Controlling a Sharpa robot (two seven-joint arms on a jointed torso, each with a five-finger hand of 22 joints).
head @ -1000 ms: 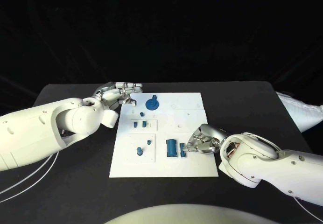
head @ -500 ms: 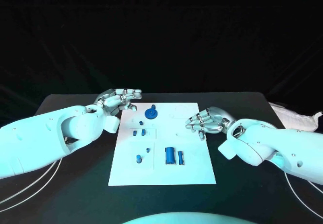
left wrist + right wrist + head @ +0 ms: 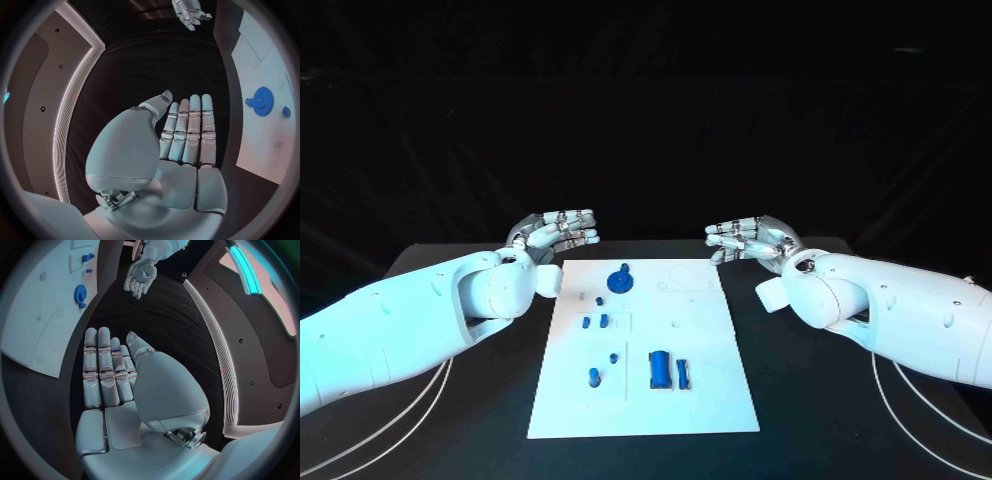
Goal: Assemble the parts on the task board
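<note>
The white task board [image 3: 711, 385] lies in the middle of the black table. On it are a blue gear [image 3: 619, 280] near the far end, several small blue pegs [image 3: 596, 322] down the left side, and a blue block [image 3: 659, 370] with a thin blue bar [image 3: 682, 373] near the front. My left hand [image 3: 560, 232] hovers past the board's far left corner, fingers straight, palm empty. My right hand [image 3: 750, 238] hovers past the far right corner, also empty. The left wrist view shows the left hand [image 3: 184, 135] flat, with the gear [image 3: 262, 101] on the board [image 3: 262, 60]. The right wrist view shows the right hand [image 3: 109, 375] flat.
Black table surrounds the board on all sides. White cables [image 3: 416, 410] run along the table under my left arm. In the right wrist view the left hand [image 3: 142, 275] hangs opposite, and the gear [image 3: 80, 292] sits on the board [image 3: 37, 330].
My right hand has lifted off the thin blue bar at the board's front and drawn back past the far right corner. The left hand has barely moved. The head view has shifted.
</note>
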